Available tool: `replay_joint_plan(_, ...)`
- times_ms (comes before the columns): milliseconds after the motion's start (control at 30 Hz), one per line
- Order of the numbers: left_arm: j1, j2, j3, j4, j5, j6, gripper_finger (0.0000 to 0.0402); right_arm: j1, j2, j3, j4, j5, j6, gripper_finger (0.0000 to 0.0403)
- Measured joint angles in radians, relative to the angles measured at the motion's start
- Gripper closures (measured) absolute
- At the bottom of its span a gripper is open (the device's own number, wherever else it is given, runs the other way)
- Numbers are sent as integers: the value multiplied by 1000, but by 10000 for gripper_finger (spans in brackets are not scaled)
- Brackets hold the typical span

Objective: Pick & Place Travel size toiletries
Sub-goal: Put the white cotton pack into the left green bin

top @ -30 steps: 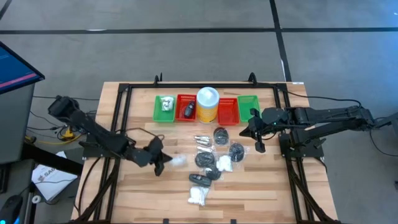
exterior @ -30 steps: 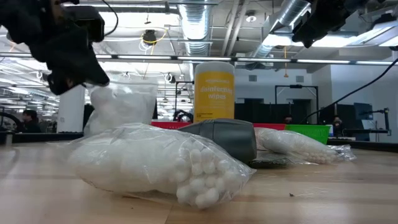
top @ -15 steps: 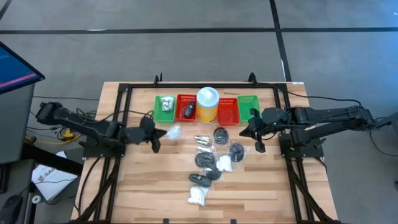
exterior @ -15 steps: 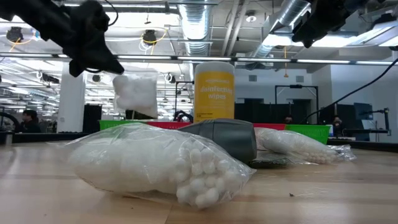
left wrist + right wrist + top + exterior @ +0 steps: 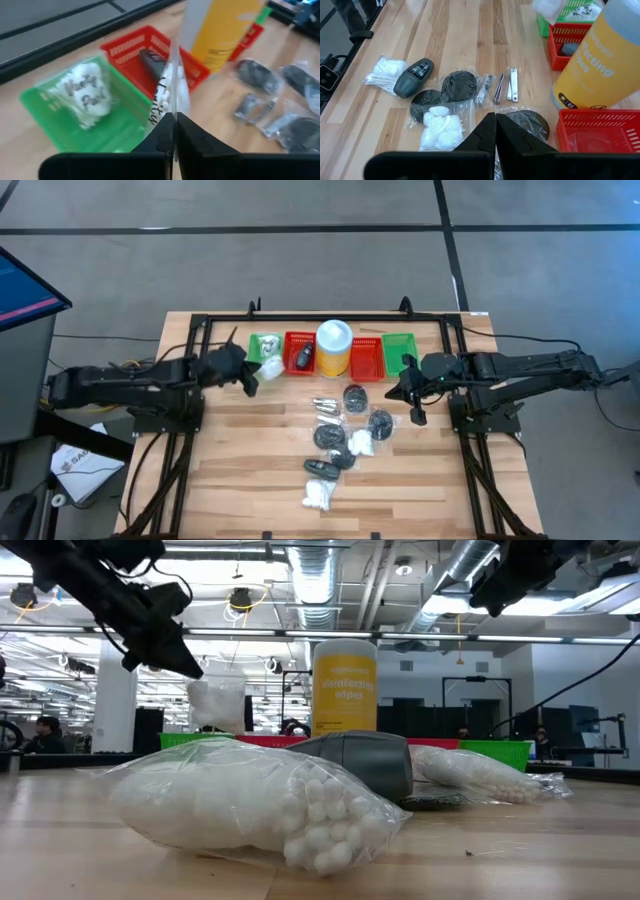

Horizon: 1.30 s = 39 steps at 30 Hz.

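The left pincer (image 5: 247, 374) was clamped on a clear bag of white cotton balls (image 5: 270, 367), holding it in the air at the edge of the leftmost green basket (image 5: 256, 364), which already held another white bundle (image 5: 86, 94). The right pincer (image 5: 416, 412) hung with fingers together and empty near the other green basket (image 5: 399, 352). The remaining toiletries (image 5: 345, 442) lay on the counter (image 5: 440, 480).

Bare tabletop (image 5: 230, 470) lies open left of the scattered packets (image 5: 345, 435); at the far edge the baskets (image 5: 298, 353) and tall yellow canister (image 5: 333, 348) block the way.
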Motion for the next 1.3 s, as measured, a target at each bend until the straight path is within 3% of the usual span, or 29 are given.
replay_joint_plan(267,167,0,0,0,49,123,401,0,0,0,0,0,0,403)
replay_joint_plan(700,320,26,0,-17,109,263,401,-1,2,0,0,0,-24,403)
replay_joint_plan(800,328,76,0,-12,161,279,401,-9,2,0,0,0,-26,403)
replay_joint_plan(967,327,200,0,71,164,332,401,-34,2,0,0,0,-26,403)
replay_joint_plan(1100,327,285,0,203,137,392,401,-48,2,0,0,0,-26,403)
replay_joint_plan(1300,365,363,0,239,51,463,401,-48,2,0,-1,0,-25,403)
